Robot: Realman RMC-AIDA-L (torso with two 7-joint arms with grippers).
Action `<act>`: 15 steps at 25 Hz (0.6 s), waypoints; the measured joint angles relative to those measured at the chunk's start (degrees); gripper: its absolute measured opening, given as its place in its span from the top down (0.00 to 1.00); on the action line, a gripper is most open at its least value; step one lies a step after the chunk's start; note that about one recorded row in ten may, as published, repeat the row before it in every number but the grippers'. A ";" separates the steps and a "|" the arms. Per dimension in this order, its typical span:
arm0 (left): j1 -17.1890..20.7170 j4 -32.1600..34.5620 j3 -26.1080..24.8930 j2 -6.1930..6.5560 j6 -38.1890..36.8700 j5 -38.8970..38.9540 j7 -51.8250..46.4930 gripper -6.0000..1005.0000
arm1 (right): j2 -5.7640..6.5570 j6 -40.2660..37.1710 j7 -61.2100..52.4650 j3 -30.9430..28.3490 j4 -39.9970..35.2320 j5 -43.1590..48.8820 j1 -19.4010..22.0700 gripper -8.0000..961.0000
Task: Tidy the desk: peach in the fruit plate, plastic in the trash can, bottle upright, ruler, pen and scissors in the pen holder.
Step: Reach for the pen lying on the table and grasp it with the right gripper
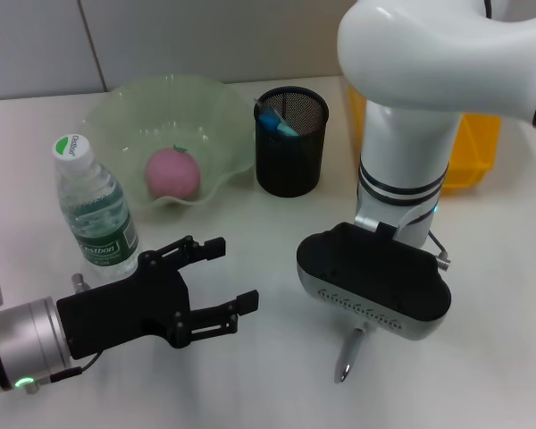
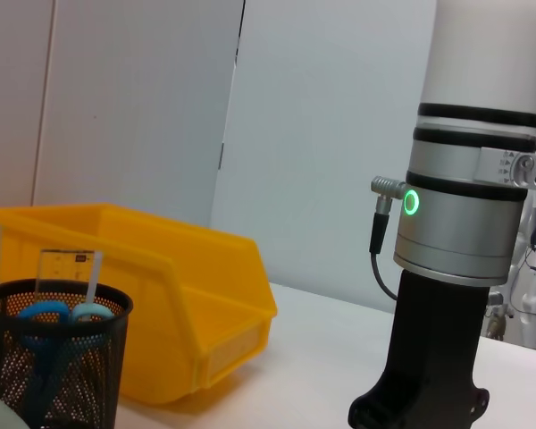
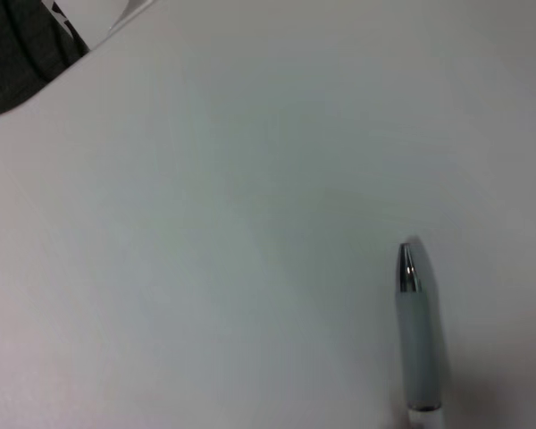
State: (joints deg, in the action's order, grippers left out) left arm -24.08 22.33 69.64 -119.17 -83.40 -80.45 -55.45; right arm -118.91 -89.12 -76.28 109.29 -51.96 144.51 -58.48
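Observation:
A silver pen (image 1: 348,355) lies on the white desk and sticks out from under my right gripper (image 1: 375,284), which hangs low over it; its fingers are hidden. The pen also shows in the right wrist view (image 3: 420,331), lying flat. My left gripper (image 1: 232,275) is open and empty at the front left, to the left of the pen. The pink peach (image 1: 172,172) sits in the green fruit plate (image 1: 116,107). The bottle (image 1: 94,206) stands upright. The black mesh pen holder (image 1: 291,140) holds blue-handled scissors (image 2: 45,315) and a clear ruler (image 2: 67,268). Some plastic shows.
The yellow trash bin (image 1: 478,152) stands at the back right, behind my right arm; in the left wrist view it (image 2: 161,295) is beside the pen holder (image 2: 54,366). The bottle is close to my left arm.

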 joint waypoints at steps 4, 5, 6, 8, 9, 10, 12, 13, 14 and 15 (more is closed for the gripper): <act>0.00 0.00 0.06 0.00 0.00 0.11 0.07 0.14 | 0.00 0.00 -0.01 0.06 0.01 0.00 0.03 0.72; 0.00 0.00 0.06 0.00 0.00 0.12 0.09 0.14 | 0.00 0.00 -0.02 0.07 0.01 0.00 0.04 0.72; 0.00 -0.01 0.06 -0.01 0.00 0.13 0.13 0.14 | 0.00 0.00 -0.01 0.27 0.02 -0.02 0.08 0.72; 0.00 0.00 0.06 -0.01 0.00 0.13 0.16 0.14 | 0.00 0.01 -0.01 0.40 0.02 -0.07 0.10 0.72; 0.00 0.00 0.06 -0.01 0.00 0.13 0.18 0.14 | 0.01 0.03 -0.01 0.54 0.02 -0.12 0.12 0.72; 0.00 0.00 0.03 -0.01 0.00 0.13 0.20 0.14 | 0.01 0.14 -0.01 0.63 0.02 -0.17 0.13 0.72; 0.00 0.00 -0.08 -0.01 0.00 0.13 0.22 0.14 | 0.01 0.48 -0.01 0.73 0.02 -0.27 0.18 0.72; 0.00 0.00 -0.08 -0.01 0.00 0.13 0.22 0.14 | 0.03 0.57 -0.02 0.74 0.02 -0.31 0.21 0.72; 0.00 0.00 -0.10 -0.01 0.00 0.13 0.23 0.14 | 0.04 0.58 -0.01 0.74 0.02 -0.32 0.21 0.72; 0.00 0.00 -0.10 -0.01 0.00 0.13 0.23 0.14 | 0.04 0.58 -0.01 0.74 0.02 -0.32 0.21 0.72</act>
State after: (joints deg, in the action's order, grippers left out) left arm -24.08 22.32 69.54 -119.18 -83.41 -80.32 -55.22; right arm -118.87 -88.55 -76.29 110.04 -51.94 144.19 -58.27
